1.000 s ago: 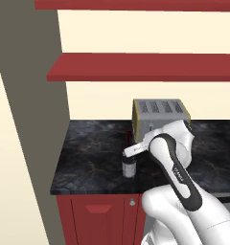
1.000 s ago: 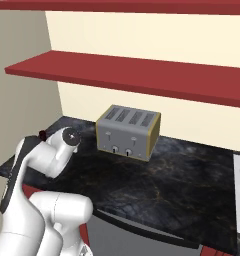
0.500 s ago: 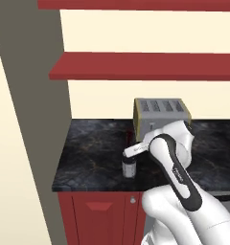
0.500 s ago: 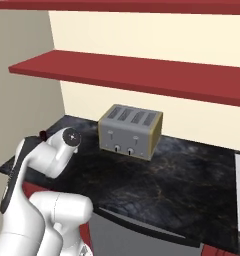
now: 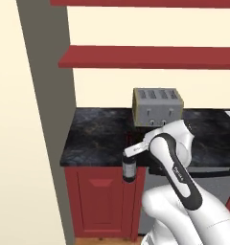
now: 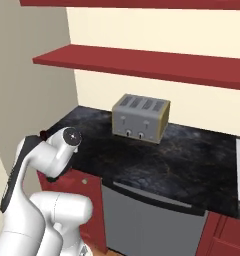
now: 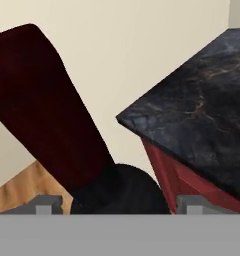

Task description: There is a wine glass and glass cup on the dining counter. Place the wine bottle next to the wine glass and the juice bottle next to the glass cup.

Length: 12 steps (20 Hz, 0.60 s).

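The wine bottle, dark with a pale label, hangs upright in my gripper in front of the worktop's edge, level with the red cabinet door. In the hand view its dark red neck and black body lean across the picture from between the finger tips, so my gripper is shut on it. The wine glass, glass cup, juice bottle and dining counter are out of view.
A silver four-slot toaster stands at the back of the narrow black worktop over red cabinets. Two red shelves hang above. A grey-brown wall column stands at the left, a grey dishwasher front at the right.
The whole picture has shifted: the base has backed away from the worktop. The bottle, still held, now hangs off the counter's front edge rather than over its top.
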### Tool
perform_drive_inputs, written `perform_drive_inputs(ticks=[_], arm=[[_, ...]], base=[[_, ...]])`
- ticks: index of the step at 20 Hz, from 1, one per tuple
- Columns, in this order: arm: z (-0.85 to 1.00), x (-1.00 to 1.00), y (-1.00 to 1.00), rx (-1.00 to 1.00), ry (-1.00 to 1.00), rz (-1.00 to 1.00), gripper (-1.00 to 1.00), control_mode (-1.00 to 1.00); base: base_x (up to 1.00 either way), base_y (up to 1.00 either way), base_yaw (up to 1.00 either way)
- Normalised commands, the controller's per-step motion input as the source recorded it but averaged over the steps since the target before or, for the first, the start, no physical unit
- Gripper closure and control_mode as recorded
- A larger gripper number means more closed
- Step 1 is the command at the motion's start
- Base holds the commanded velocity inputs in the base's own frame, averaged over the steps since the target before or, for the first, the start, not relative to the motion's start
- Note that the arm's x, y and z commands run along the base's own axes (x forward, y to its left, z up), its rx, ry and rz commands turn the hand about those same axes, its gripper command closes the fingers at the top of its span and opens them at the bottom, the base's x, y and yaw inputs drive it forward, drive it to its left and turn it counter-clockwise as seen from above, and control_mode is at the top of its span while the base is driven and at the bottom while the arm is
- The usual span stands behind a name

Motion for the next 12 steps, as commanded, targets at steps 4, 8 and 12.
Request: perform_drive_inputs(ticks=[4,8,12], arm=[[0.0,0.0,0.0,0.0,0.0,0.0,1.0,1.0],[0.0,0.0,0.0,0.0,0.0,0.0,1.0,1.0],[0.0,0.0,0.0,0.0,0.0,0.0,1.0,1.0]], base=[[-0.75,0.06,0.0],[-0.76,0.13,0.08],[-0.4,0.08,0.63]])
